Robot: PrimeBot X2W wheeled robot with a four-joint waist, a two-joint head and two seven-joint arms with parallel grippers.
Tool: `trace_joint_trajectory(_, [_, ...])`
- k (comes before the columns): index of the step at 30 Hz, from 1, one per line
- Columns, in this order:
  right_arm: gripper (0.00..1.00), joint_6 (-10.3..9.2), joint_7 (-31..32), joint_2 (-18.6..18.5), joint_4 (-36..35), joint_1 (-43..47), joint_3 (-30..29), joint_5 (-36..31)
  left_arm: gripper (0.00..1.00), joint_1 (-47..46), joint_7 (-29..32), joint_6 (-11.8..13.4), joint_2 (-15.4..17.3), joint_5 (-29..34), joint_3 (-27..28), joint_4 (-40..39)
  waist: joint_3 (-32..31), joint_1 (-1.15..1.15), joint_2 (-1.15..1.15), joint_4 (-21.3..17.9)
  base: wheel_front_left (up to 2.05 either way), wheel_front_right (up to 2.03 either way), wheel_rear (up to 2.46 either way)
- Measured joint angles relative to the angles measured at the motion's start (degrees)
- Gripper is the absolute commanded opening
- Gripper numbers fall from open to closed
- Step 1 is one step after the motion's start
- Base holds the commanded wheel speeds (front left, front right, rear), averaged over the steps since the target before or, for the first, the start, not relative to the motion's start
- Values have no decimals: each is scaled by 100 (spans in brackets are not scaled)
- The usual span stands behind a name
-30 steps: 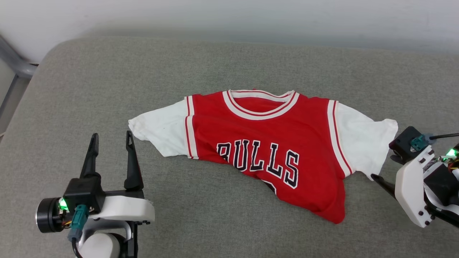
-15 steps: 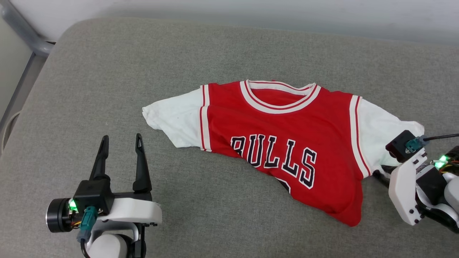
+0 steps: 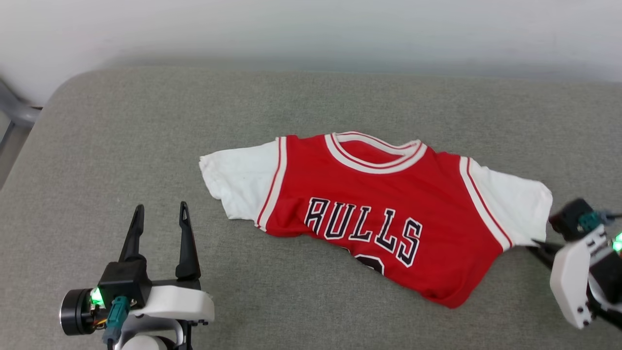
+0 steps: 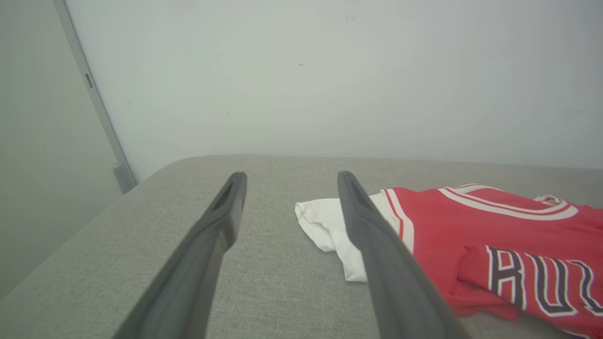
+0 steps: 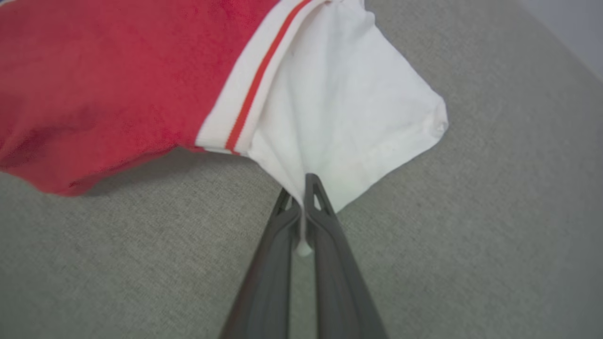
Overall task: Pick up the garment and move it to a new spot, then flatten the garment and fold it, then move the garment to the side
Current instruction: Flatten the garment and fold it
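Note:
The garment (image 3: 379,204), a red jersey with white sleeves and black "BULLS" lettering, lies face up and rumpled on the grey cushion, its lower part folded under. My right gripper (image 3: 537,244) is shut on the lower edge of the garment's right white sleeve (image 5: 339,122); in the right wrist view the gripper (image 5: 297,190) pinches a fold of white cloth between its fingers. My left gripper (image 3: 161,214) stands open at the lower left, short of the left sleeve (image 3: 238,182). In the left wrist view the open gripper (image 4: 287,181) frames bare cushion, the garment (image 4: 471,226) to its right.
The grey cushion (image 3: 146,121) carries everything, with a pale wall (image 3: 311,29) behind its far edge. A grey metal frame bar (image 3: 14,112) stands off the cushion's far left corner. Bare cushion lies on all sides of the garment.
My right gripper has shut on the right sleeve's lower edge. The head camera has shifted, so the whole picture moved. The left gripper keeps its open stance.

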Motion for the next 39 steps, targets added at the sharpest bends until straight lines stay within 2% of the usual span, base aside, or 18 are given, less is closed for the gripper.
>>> trace_joint_trajectory(8, [0,0,-96,-46,-269,1217,-590,121,100,179,0,-140,-97,127,145,-14,-154,0,0,-119,0,0,0])
trace_joint_trajectory(12, [0,-1,-93,182,-242,1648,-895,112,100,209,0,-172,-119,185,214,0,-160,0,0,-141,0,0,0])
trace_joint_trajectory(13, [5,-2,-119,230,-227,1696,-973,91,100,215,0,-192,-124,194,220,7,-166,0,0,-147,0,0,0])
trace_joint_trajectory(14, [44,-2,-157,265,-212,1747,-1072,32,100,220,0,-196,-132,201,227,12,-174,0,0,-149,0,0,0])
trace_joint_trajectory(15, [100,-2,-215,328,-200,1797,-1185,10,100,239,0,-203,-138,209,238,21,-185,0,0,-156,0,0,0])
trace_joint_trajectory(17, [100,-1,-326,461,-213,1891,-1428,-46,100,279,0,-229,-146,232,263,33,-214,0,0,-171,0,0,0])
trace_joint_trajectory(20, [100,-1,-470,442,-403,1971,-1825,-358,100,324,0,-246,-155,252,296,46,-279,0,0,-193,0,0,0])
trace_joint_trajectory(28, [100,0,-316,415,-1556,2159,-3453,-831,100,425,0,-255,-211,312,386,19,-378,0,0,-313,0,0,0])
trace_joint_trajectory(33, [100,-1,220,463,-1895,2074,-4270,-1091,100,410,0,-307,-257,370,354,-14,-314,0,0,-314,0,0,0])
trace_joint_trajectory(36, [100,-1,780,356,-1979,1947,-4391,-1072,100,353,0,-330,-269,401,346,-32,-240,0,0,-284,0,0,0])
trace_joint_trajectory(39, [100,0,1474,250,-1947,1870,-4241,-833,100,284,0,-348,-285,444,325,-62,-158,0,0,-251,0,0,0])
